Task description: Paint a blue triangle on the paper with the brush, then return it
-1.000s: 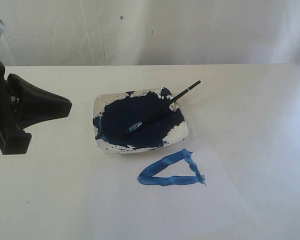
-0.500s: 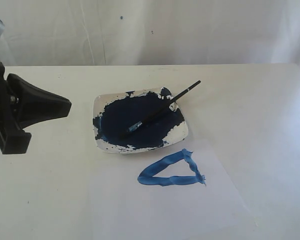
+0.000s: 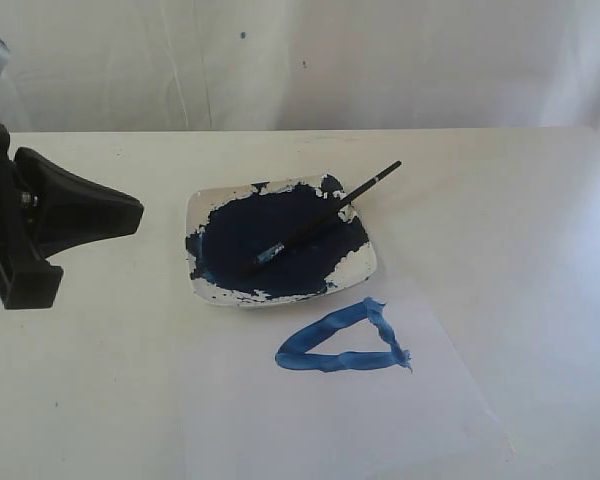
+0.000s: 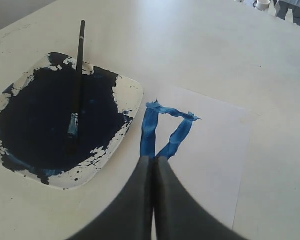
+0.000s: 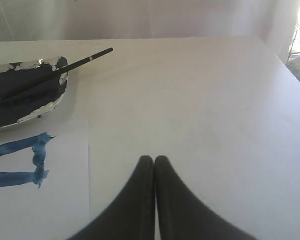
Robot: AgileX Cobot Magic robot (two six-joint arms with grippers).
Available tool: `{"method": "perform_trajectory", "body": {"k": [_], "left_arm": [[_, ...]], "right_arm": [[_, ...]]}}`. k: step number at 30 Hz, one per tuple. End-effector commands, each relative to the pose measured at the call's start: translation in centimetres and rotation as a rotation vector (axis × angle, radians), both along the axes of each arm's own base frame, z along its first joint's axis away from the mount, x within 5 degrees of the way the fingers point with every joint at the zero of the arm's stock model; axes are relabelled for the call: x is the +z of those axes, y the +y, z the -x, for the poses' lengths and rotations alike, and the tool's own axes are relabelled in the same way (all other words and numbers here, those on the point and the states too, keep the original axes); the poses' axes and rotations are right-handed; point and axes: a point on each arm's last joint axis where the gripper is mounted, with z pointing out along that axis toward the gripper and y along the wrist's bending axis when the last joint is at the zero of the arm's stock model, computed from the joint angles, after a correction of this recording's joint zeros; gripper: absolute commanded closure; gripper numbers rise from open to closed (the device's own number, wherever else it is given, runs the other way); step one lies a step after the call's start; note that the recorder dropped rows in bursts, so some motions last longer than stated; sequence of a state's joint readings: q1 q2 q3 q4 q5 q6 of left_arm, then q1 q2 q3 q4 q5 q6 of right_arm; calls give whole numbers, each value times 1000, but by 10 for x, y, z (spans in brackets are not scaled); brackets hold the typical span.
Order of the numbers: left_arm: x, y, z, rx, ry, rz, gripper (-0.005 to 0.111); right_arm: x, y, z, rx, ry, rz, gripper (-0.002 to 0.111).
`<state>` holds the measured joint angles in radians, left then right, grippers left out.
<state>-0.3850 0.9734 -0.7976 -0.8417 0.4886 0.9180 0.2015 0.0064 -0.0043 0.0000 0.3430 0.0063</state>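
Surface: a white table (image 3: 520,200) is filling the exterior view, and a white draped backdrop (image 3: 380,60) is hanging behind it. A white paint dish (image 3: 358,268) is sitting near the table's middle, holding a dark navy paint pool (image 3: 242,232). The paper (image 3: 380,420) is lying flat at 5 o'clock from the dish, close to its rim. The blue triangle (image 3: 345,340) is showing on the paper as a closed outline, near the dish.

Brush (image 3: 325,218): it is lying across the dish with its tip in the paint. The handle end is sticking out past the rim toward 2 o'clock. No gripper is touching it.

Left gripper (image 3: 138,212): it is hanging at 9 o'clock from the dish, well apart from the brush. Its jaws are pressing together with nothing between them.

Right gripper (image 5: 154,159): it is hovering over bare table, well apart from the dish and brush. Its jaws are likewise closed and gripping nothing.
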Motion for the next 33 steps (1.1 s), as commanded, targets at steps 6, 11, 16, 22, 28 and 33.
{"method": "perform_trajectory", "body": {"k": [6, 11, 16, 22, 28, 33], "left_arm": [[0, 0, 2, -1, 14, 16, 107], [0, 0, 2, -1, 14, 16, 107], [0, 0, 2, -1, 14, 16, 107], [0, 0, 2, -1, 14, 16, 107], [0, 0, 2, -1, 14, 16, 107], [0, 1, 2, 3, 11, 17, 107]], "right_arm": [[0, -4, -1, -76, -12, 4, 108], [0, -6, -1, -119, -12, 4, 108], [0, -7, -1, -121, -12, 4, 108], [0, -7, -1, -121, -12, 4, 108], [0, -7, -1, -121, -12, 4, 108], [0, -7, -1, -121, -12, 4, 108]]}}
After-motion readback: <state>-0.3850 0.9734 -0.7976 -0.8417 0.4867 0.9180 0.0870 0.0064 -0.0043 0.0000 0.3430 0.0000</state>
